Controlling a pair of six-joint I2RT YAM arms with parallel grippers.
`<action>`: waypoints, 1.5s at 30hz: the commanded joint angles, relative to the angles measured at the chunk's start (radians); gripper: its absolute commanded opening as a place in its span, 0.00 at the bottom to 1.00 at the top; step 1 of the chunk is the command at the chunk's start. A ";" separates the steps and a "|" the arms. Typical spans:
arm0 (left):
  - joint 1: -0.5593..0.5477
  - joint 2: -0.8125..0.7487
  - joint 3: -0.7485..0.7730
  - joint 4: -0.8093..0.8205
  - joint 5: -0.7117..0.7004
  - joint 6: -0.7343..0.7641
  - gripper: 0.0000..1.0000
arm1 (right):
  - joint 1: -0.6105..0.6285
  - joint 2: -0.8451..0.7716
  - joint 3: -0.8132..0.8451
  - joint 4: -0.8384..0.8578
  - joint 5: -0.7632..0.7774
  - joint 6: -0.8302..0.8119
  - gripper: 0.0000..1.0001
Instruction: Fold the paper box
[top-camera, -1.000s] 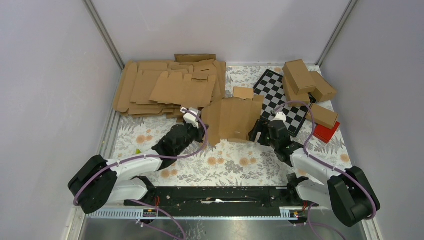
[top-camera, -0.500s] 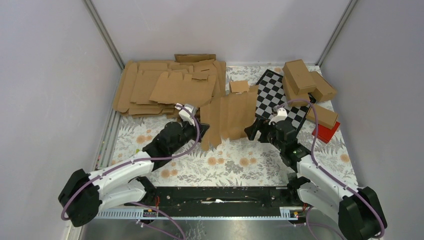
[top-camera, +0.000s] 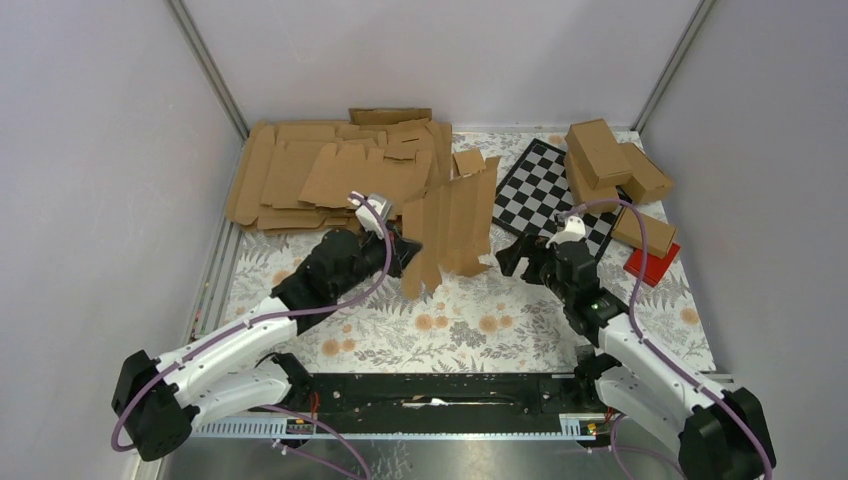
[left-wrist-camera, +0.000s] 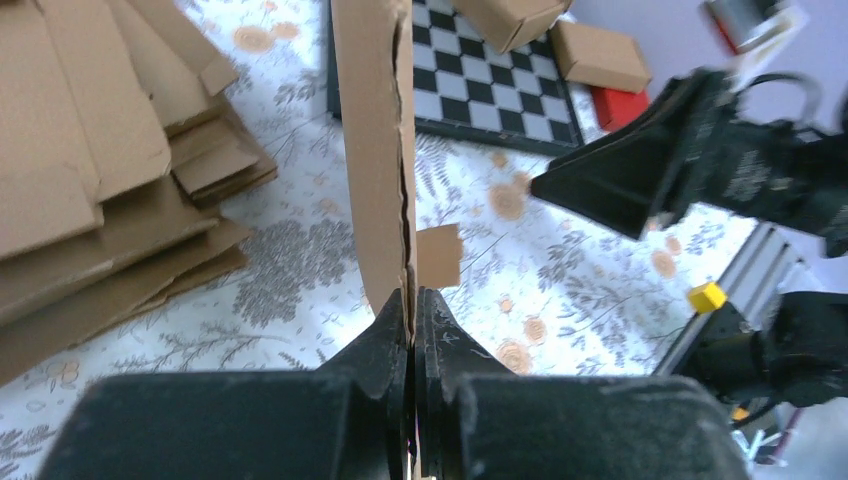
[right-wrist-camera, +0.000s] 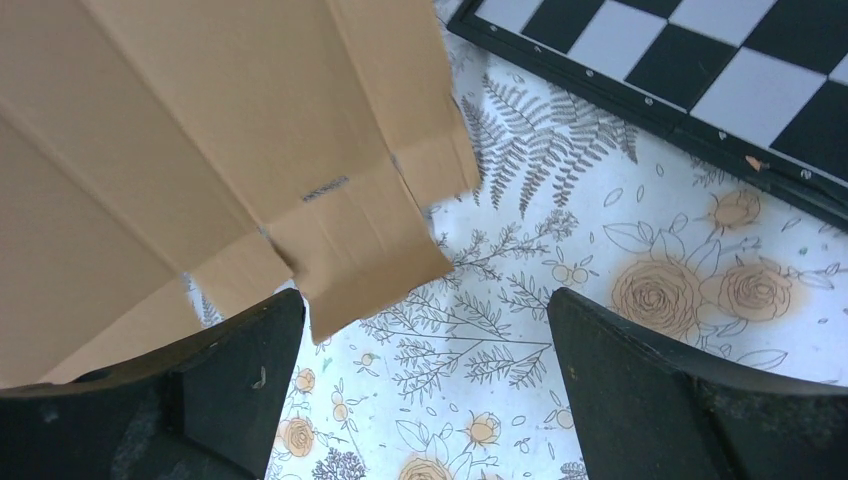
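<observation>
The paper box (top-camera: 455, 220) is a flat brown cardboard blank with creases and flaps, lifted off the table and tilted up on edge at the centre. My left gripper (top-camera: 408, 250) is shut on its lower left edge; in the left wrist view the blank (left-wrist-camera: 375, 150) rises edge-on from my closed gripper (left-wrist-camera: 412, 305). My right gripper (top-camera: 512, 255) is open and empty, just right of the blank's lower corner. In the right wrist view the blank's lower flaps (right-wrist-camera: 300, 170) hang above and left of my open gripper (right-wrist-camera: 425, 330), touching neither finger.
A heap of flat brown blanks (top-camera: 320, 175) lies at the back left. A checkerboard (top-camera: 550, 195) lies right of centre. Several folded cartons (top-camera: 610, 165) and a red block (top-camera: 652, 262) sit at the right. The floral table cover (top-camera: 470, 320) lies under everything.
My left gripper has lifted the blank and swung it up onto its edge, towards the back. My right gripper has let go of it and drawn back slightly, open.
</observation>
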 joint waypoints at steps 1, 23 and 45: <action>0.000 -0.023 0.139 -0.065 0.065 -0.008 0.00 | -0.029 0.087 0.089 -0.019 -0.026 0.118 0.99; 0.000 -0.083 0.434 -0.235 0.371 0.016 0.00 | -0.143 0.032 -0.085 0.310 -0.189 0.749 1.00; 0.000 -0.137 0.508 -0.070 0.650 -0.123 0.00 | -0.143 -0.179 -0.216 0.820 -0.226 0.968 0.99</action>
